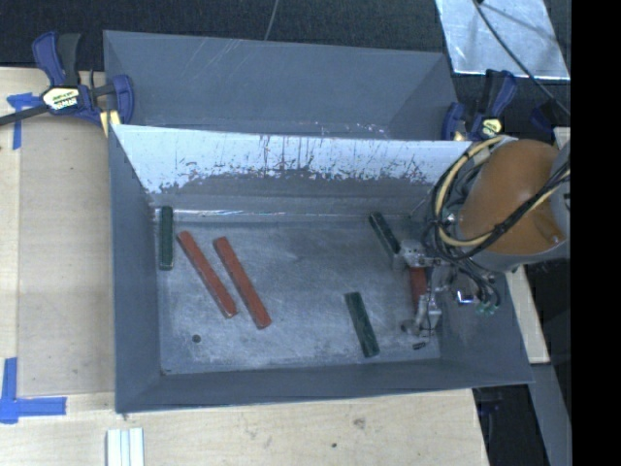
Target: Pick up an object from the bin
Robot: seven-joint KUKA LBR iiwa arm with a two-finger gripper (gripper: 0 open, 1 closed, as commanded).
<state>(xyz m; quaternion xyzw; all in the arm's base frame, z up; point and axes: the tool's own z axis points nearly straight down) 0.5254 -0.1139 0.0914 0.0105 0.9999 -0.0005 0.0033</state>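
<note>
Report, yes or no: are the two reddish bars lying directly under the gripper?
No. The reddish bars lie side by side in the left half of the bin, well apart from the gripper at its right side.

The gripper (423, 328) sits low at the right end of the grey bin (291, 372), close to its right wall. A small red piece (417, 282), perhaps a bar, shows at the gripper. A dark green bar (362, 324) lies near on its left, and a darker bar (383, 233) lies farther back. Well apart at the left, a red-brown bar (207, 274) and a second red-brown bar (242, 282) lie side by side. An upright green bar (166, 238) lies by the left wall.
</note>
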